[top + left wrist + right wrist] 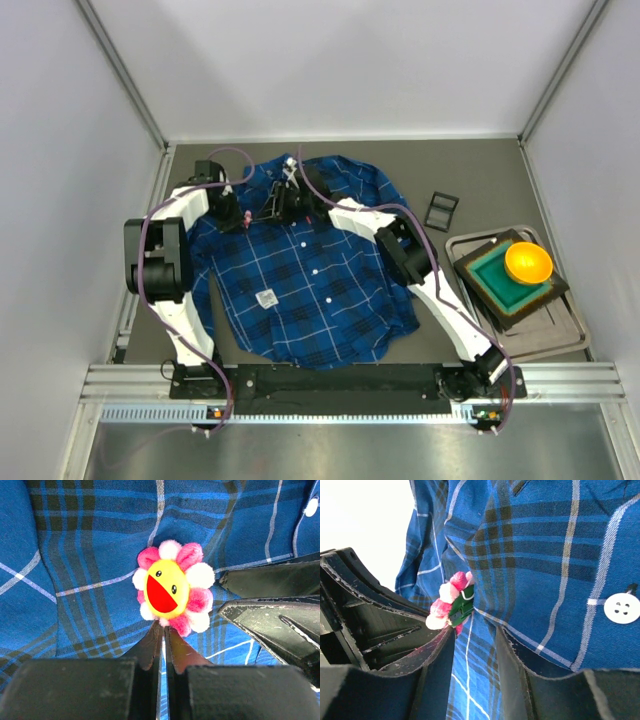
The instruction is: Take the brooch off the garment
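Observation:
The brooch (172, 587), a flower of pink and white pompoms with a yellow smiling face, is pinned to the blue plaid garment (310, 290) near its collar. It shows as a pink speck in the top view (246, 216). My left gripper (163, 629) is shut, its tips pinching the brooch's lower edge. In the right wrist view the brooch (447, 602) shows side-on with a green clip (463, 607) behind it. My right gripper (475, 632) is open over the garment right beside the brooch. Its fingers (270, 580) show at the right of the left wrist view.
A white square tag (266, 298) lies on the shirt front. At the right a grey tray (545, 340) holds a green-lined box (495, 275) with an orange bowl (528, 262). A small black frame (441, 210) lies behind it. White walls enclose the table.

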